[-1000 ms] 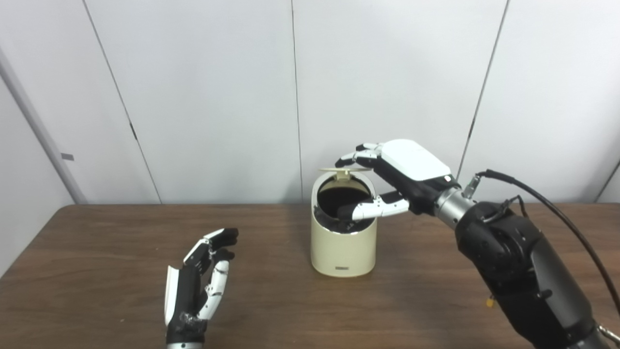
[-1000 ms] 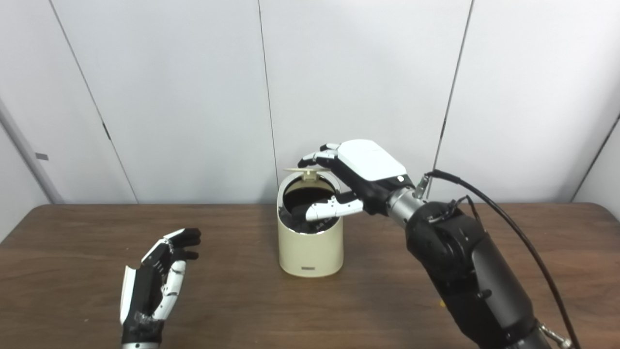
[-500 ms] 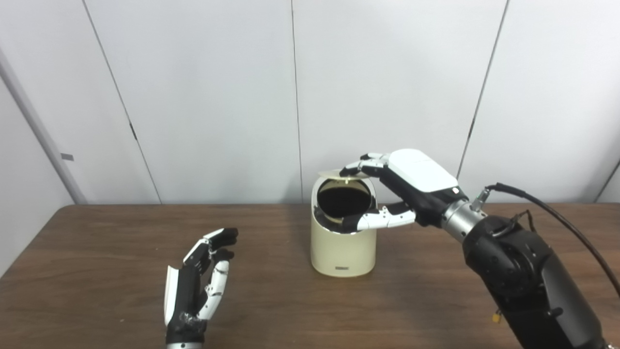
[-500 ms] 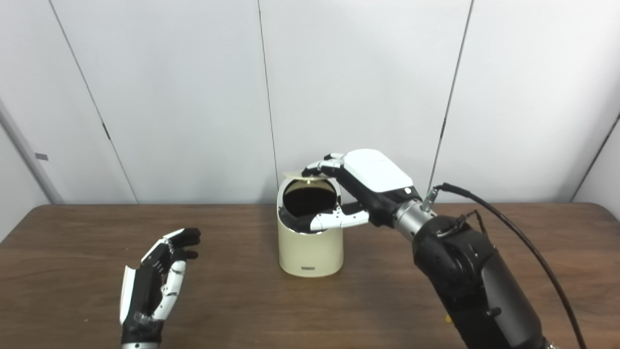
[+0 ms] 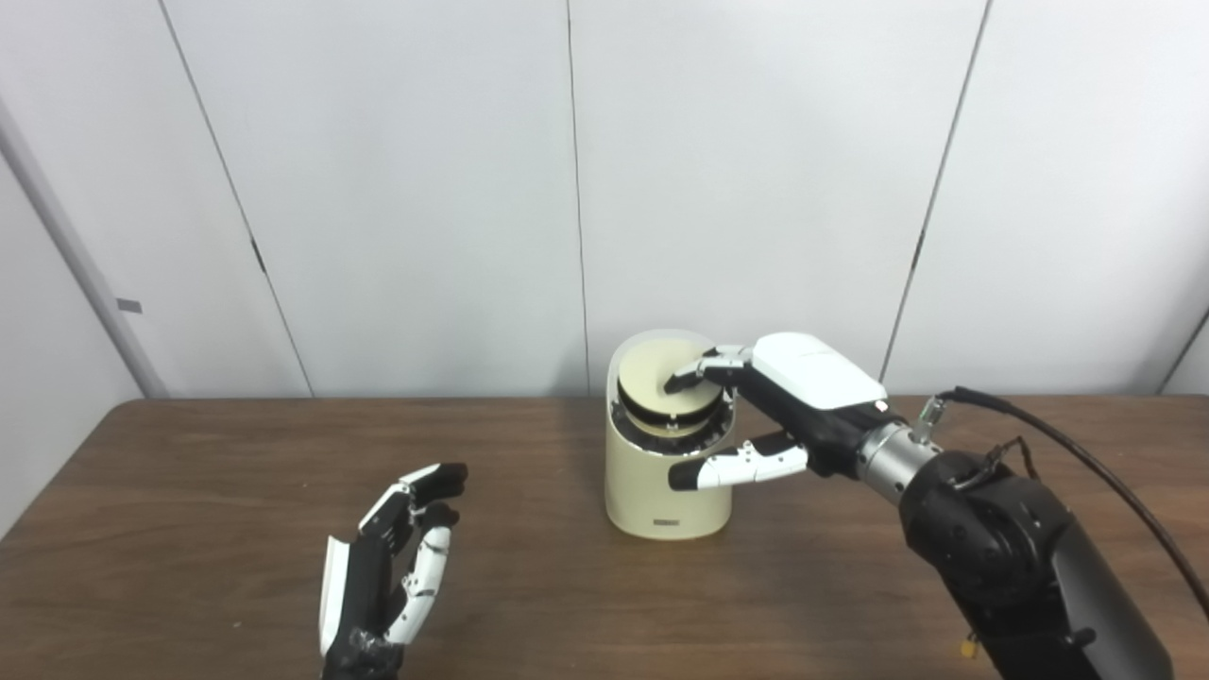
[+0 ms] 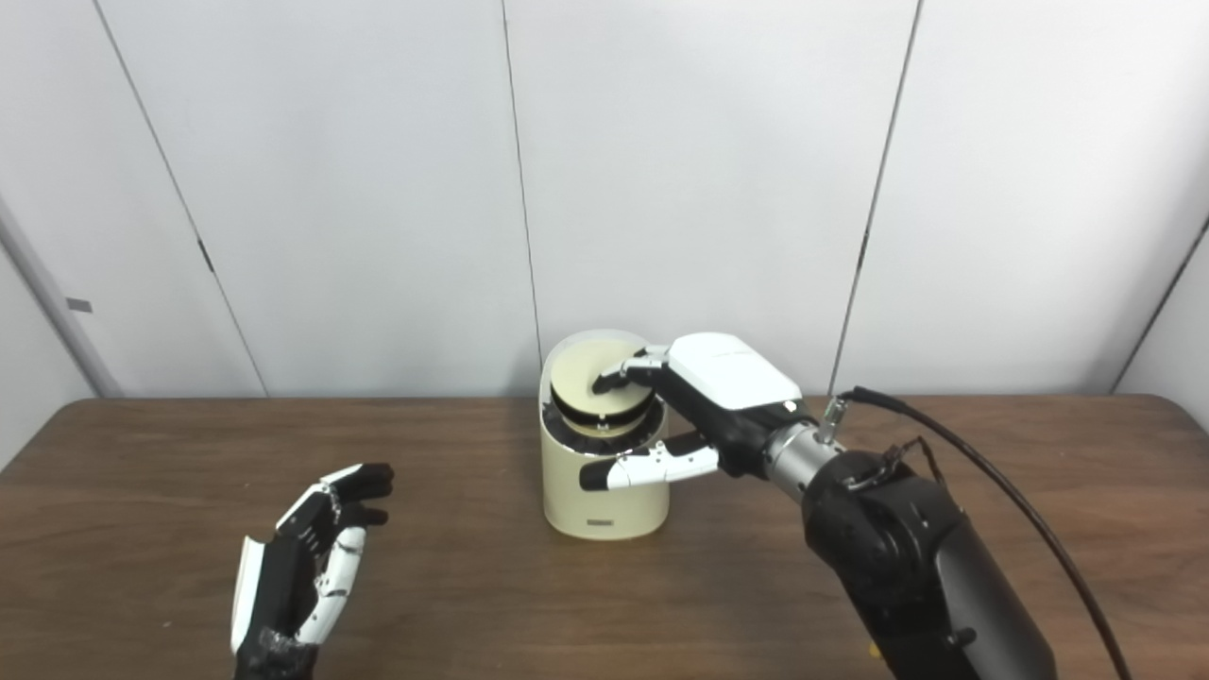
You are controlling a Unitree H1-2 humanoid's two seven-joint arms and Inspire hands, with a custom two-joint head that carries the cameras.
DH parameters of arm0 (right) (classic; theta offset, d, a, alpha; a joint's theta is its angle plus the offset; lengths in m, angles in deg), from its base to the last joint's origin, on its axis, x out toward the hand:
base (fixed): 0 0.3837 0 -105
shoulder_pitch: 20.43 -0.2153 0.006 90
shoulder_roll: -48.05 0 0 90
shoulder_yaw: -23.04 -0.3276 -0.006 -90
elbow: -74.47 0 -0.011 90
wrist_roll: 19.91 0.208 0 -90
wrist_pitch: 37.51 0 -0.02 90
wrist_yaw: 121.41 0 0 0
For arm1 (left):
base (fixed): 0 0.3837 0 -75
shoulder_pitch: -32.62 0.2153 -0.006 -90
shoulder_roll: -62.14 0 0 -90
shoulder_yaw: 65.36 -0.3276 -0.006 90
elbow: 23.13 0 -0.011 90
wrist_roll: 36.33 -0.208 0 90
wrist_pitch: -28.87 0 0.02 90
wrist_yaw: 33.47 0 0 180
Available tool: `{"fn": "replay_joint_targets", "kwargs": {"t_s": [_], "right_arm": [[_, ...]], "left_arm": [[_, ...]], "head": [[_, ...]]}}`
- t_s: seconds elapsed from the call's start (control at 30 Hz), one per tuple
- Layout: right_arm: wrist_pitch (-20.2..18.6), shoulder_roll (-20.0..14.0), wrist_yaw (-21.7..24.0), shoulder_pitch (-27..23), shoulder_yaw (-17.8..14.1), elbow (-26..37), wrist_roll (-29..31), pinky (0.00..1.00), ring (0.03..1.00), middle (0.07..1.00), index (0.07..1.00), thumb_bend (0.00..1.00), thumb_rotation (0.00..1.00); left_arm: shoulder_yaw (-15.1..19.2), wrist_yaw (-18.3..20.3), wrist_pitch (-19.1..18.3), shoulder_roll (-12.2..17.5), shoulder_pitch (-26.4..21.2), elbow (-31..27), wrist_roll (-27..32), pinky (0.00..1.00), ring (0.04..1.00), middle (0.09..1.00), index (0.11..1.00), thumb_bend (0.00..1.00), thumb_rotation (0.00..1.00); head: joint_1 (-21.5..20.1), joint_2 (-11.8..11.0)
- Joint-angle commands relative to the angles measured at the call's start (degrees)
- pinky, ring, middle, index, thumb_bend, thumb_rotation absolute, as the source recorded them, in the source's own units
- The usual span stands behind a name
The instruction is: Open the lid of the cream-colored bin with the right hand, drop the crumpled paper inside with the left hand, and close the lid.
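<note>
Lid (image 5: 661,385) has dropped onto bin (image 5: 669,491) — right hand (image 5: 803,401) open, fingertips pressing; left hand (image 5: 392,571) open.

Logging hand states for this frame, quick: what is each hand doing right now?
Left hand: open, empty, above the table.
Right hand: open, grasping nothing; fingertips press the lid onto the cream-colored bin.

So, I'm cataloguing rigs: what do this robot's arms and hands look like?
Both hands have black-and-white segmented fingers. The right hand has a glossy white back, a silver wrist, a bulky black forearm and a black cable. The left hand shows a white edge.
</note>
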Motion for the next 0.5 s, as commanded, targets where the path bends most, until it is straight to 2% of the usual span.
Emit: {"fn": "replay_joint_targets", "kwargs": {"t_s": [0.0,0.47], "right_arm": [[0.05,0.03,-0.39,-1.08,-0.17,1.66,-0.51,0.86,0.888,0.796,0.765,0.89,0.92],[-0.12,0.61,0.47,0.56,1.19,1.86,-1.59,0.87,0.887,0.789,0.765,0.88,0.89]], "left_arm": [[0.25,0.23,0.21,-0.07,-0.88,-2.47,-0.36,0.62,0.725,0.735,0.709,0.28,0.66],[0.53,0.64,-0.43,0.14,-0.18,-3.91,-0.57,0.62,0.723,0.734,0.705,0.28,0.66]], "head": [[0.04,0.36],[-0.06,1.43]]}}
